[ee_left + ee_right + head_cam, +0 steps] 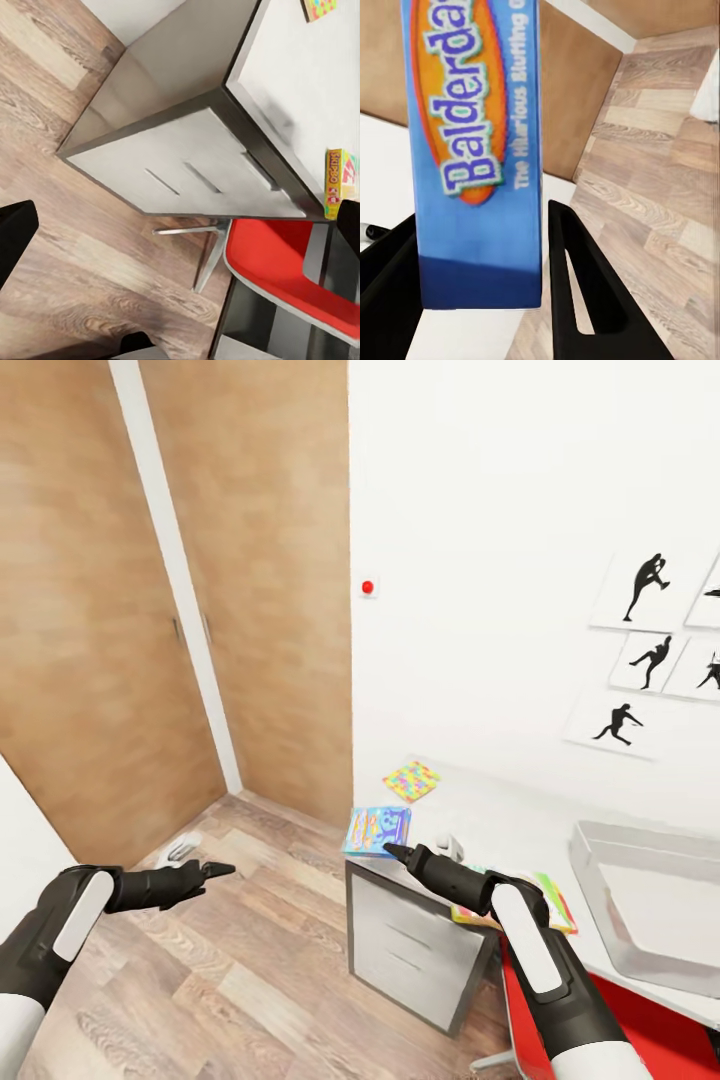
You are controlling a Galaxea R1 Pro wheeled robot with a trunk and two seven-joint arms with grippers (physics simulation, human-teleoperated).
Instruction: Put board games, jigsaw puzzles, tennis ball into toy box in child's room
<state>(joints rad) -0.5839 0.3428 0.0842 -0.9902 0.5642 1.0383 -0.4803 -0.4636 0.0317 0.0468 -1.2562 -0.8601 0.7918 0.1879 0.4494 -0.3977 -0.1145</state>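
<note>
Head view: right gripper (392, 850) sits at the near corner of the blue board game (377, 830), which it holds above the table (500, 815). Jigsaw puzzle (411, 781) lies just beyond it, flat. Toy box (600, 860) is further along the table on the robot's right, with nothing visible inside. A second board game (556, 905) is partly hidden under the right forearm.

Right fingers are spread, the blue box between them. A thin gap shows on one side; cannot tell whether the other finger touches.

Left gripper (222, 870) hangs over the floor, jaws apart, holding nothing.

Risks (judgement):
- The box is off the table, so a loose grip could let it fall to the floor.
- A one-corner grip may let the flat box pivot during the carry.
- Swinging right toward the toy box could drag the forearm over the second game.

View differences: right wrist view gives the finger-to-box spacing, unreadable from the head. Left wrist view shows the drawer unit (180, 180) and red chair (285, 262) under the table.
</note>
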